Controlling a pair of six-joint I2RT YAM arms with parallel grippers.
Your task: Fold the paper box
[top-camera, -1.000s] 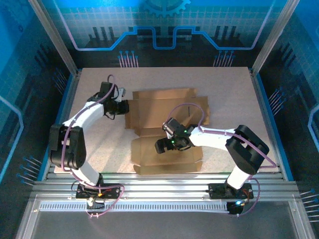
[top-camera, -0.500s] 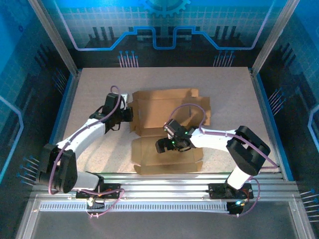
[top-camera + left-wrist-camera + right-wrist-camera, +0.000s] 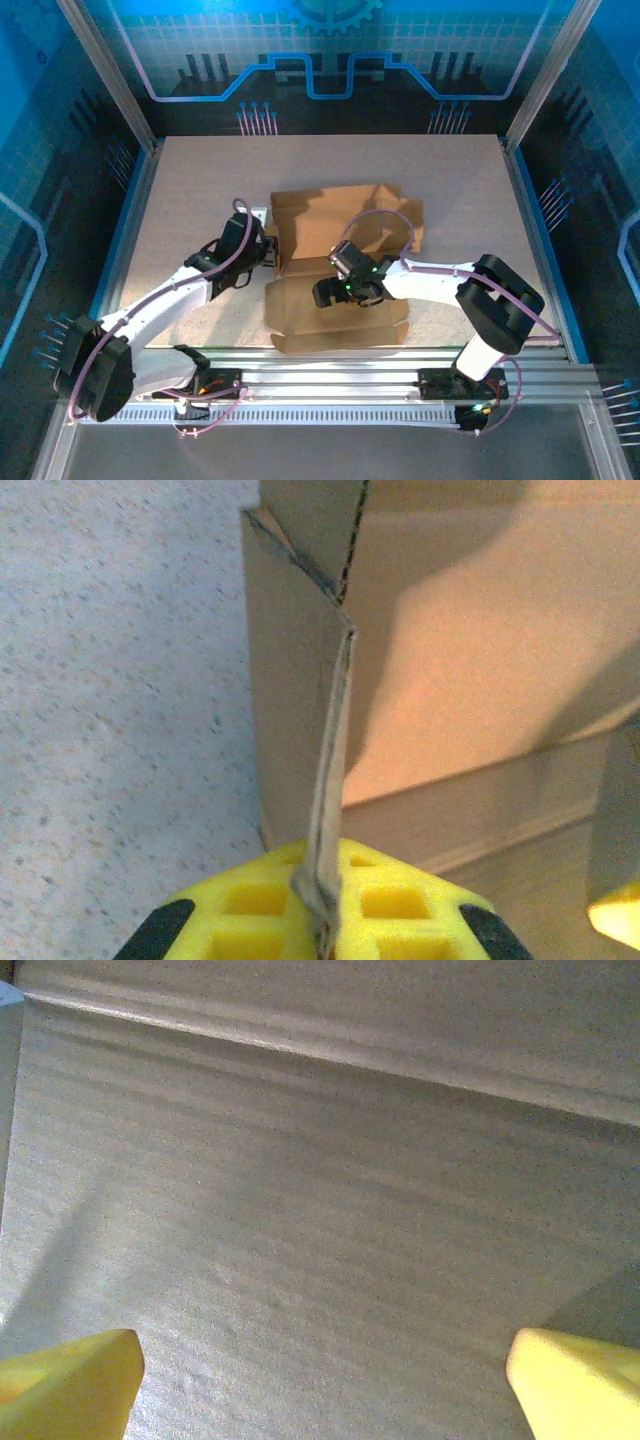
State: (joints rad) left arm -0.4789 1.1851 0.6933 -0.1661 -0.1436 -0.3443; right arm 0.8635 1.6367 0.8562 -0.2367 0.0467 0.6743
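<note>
Slick-looking beige surface [image 3: 190, 190]: left end effector [image 3: 322, 912] pinching the plain brown cardboard paper box [image 3: 340, 215]'s flap [image 3: 295, 700] could drag it. Right end effector [image 3: 325, 1375]'s spread.

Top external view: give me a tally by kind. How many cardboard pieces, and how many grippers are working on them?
paper box, brown cardboard: 1
grippers: 2, the left gripper shut on a raised flap, the right gripper open over the flat panel
Total: 3
</note>
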